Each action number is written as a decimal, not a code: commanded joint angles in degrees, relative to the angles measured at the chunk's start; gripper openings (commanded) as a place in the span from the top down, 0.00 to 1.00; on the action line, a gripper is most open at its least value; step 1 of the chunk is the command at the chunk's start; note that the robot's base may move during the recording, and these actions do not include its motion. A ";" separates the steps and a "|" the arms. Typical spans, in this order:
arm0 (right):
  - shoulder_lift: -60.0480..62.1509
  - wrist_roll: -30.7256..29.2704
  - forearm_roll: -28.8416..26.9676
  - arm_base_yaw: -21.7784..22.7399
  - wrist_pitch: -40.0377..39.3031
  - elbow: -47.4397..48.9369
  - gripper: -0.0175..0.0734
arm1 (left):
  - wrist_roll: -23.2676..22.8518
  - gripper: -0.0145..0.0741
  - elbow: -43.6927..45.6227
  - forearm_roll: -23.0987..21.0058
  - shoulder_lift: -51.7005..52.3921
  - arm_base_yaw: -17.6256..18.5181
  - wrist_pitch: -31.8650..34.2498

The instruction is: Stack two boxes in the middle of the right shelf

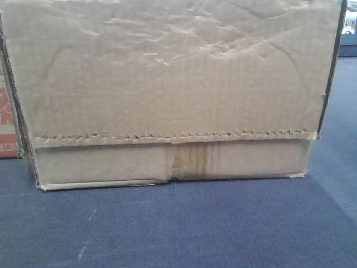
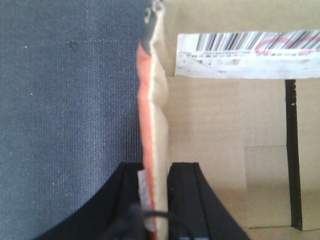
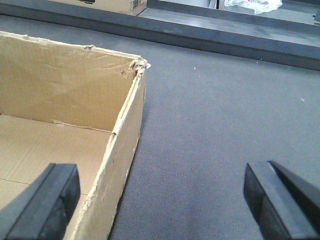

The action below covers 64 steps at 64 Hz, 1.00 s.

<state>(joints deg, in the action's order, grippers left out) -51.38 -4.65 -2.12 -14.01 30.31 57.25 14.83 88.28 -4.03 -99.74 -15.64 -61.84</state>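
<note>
**Nothing legible, only a barcode**

Look at your left wrist view: a white label (image 2: pixel 247 55) sits on the inner face of the box (image 2: pixel 210 125). It carries a barcode (image 2: pixel 235 41) with a red mark over its right end and a line of tiny print underneath, too blurred to read. In your front view, a red-and-white printed panel (image 1: pixel 6 120) peeks in at the left edge, characters cut off. Right wrist view, far carton (image 3: pixel 107 5): dark marks, unreadable
</note>
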 commanded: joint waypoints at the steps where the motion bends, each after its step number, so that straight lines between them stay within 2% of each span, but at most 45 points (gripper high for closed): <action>1: -0.04 -0.31 -0.19 -0.10 -0.80 0.42 0.19 | -1.41 0.96 0.51 -0.44 0.74 -0.09 -0.81; 14: -0.04 -0.31 -0.19 -0.10 -0.80 0.42 0.19 | -5.08 0.96 2.49 0.98 7.30 -1.43 -1.14; 27: -0.04 -0.31 -0.19 -0.10 -0.80 0.42 0.19 | -8.18 0.96 9.35 1.41 14.99 -1.96 -1.73; 39: -0.04 -0.31 -0.19 -0.10 -0.80 0.42 0.19 | -11.52 0.96 18.39 -0.07 20.39 0.41 -1.73; 48: -0.04 -0.31 -0.88 -0.10 -0.80 0.42 0.19 | -14.83 0.96 26.79 -2.63 21.12 6.18 -2.47; 53: -0.04 -0.31 -2.20 -0.10 -0.80 0.42 0.19 | -17.31 0.96 30.67 -2.70 20.85 12.95 -2.13; 64: -0.04 -0.31 -2.85 -0.10 -0.80 0.42 0.19 | -22.27 0.96 32.70 -2.44 17.65 24.82 -1.51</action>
<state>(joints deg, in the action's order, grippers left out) -51.38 -4.65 -4.69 -14.01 30.40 57.25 -4.40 120.42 -5.89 -80.35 4.90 -64.39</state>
